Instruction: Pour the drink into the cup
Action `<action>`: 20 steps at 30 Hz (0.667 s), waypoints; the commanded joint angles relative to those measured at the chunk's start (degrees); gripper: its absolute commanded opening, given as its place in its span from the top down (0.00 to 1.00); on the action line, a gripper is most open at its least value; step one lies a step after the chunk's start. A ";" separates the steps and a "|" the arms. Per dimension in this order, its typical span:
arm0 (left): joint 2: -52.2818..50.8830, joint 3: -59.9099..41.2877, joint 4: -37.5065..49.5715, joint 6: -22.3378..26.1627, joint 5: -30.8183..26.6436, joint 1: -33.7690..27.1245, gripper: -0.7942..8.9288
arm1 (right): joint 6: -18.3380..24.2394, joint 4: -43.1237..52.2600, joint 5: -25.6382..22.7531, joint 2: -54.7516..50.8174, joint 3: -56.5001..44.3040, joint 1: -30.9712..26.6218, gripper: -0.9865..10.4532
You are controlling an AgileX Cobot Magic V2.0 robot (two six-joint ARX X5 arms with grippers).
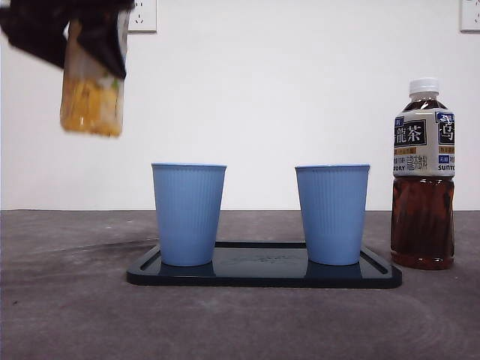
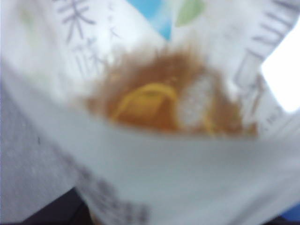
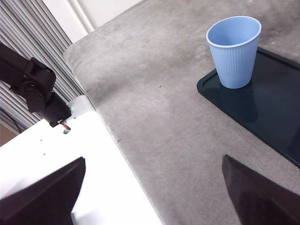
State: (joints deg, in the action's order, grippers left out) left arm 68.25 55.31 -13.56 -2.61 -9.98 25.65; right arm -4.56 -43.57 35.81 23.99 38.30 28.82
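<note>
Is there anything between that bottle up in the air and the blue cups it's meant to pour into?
Nothing visible. The left gripper holds the yellow-drink bottle high, off to the side of the left blue cup. Only open air lies between them. Both cups stand open on the dark tray; the tea bottle stands beyond the right blue cup.

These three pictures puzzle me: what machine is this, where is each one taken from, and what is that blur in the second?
It is a two-armed table robot. The front view looks level across the table: two blue cups stand on a dark tray, with a brown tea bottle beside it. At top left the left gripper holds a yellow drink bottle in the air. The blur is that bottle seen close by the left arm's wrist camera. The right wrist camera shows its own open right gripper, holding nothing.
</note>
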 commanded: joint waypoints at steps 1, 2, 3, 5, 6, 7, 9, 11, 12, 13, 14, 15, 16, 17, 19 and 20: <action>-0.09 -4.20 7.93 -4.24 0.24 0.33 0.76 | -0.92 0.24 -0.04 0.26 0.92 0.31 0.51; -0.09 -6.10 10.62 -4.68 0.24 0.31 0.76 | -1.16 0.22 -0.07 0.26 0.92 0.31 0.51; -0.07 -7.72 12.96 -5.09 0.24 0.28 0.76 | -1.49 0.22 -0.07 0.26 0.92 0.31 0.51; 0.26 -10.88 18.08 -6.03 0.26 0.28 0.76 | -2.34 0.24 -0.07 0.26 0.92 0.31 0.51; 0.44 -12.41 20.48 -6.10 0.24 0.28 0.76 | -2.67 0.22 -0.09 0.26 0.92 0.31 0.51; 0.81 -13.86 22.93 -6.10 0.24 0.28 0.76 | -3.02 0.22 -0.09 0.26 0.92 0.31 0.51; 1.68 -16.02 26.43 -6.05 0.24 0.07 0.76 | -3.96 0.22 -0.11 0.26 0.92 0.31 0.51; 2.97 -17.70 29.42 -6.10 0.24 -0.37 0.76 | -4.61 0.22 -0.13 0.26 0.92 0.31 0.51; 3.85 -18.32 30.32 -6.29 0.24 -0.61 0.76 | -5.09 0.22 -0.28 0.26 0.92 0.31 0.51; 4.68 -18.58 30.69 -6.73 0.24 -0.74 0.76 | -5.42 0.22 -0.33 0.26 0.92 0.31 0.51; 5.77 -18.82 31.21 -7.10 0.26 -0.90 0.76 | -5.62 0.22 -0.33 0.26 0.92 0.31 0.51; 6.88 -18.99 31.78 -7.10 0.26 -0.90 0.76 | -5.84 0.22 -0.33 0.26 0.92 0.31 0.51; 7.89 -19.06 32.48 -7.08 0.24 -0.90 0.76 | -6.05 0.22 -0.37 0.26 0.92 0.31 0.51; 9.05 -19.06 33.29 -7.08 0.26 -0.90 0.76 | -6.47 0.22 -0.44 0.26 0.92 0.31 0.51; 10.99 -19.06 35.30 -7.08 0.26 -0.90 0.76 | -7.10 0.22 -0.98 0.26 0.92 0.31 0.51; 11.93 -19.06 36.22 -7.08 0.26 -0.90 0.76 | -7.26 0.20 -1.20 0.26 0.92 0.33 0.51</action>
State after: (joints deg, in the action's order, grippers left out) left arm 79.96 35.22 18.94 -9.15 -9.58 24.51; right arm -10.63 -43.57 34.72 23.99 38.30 28.82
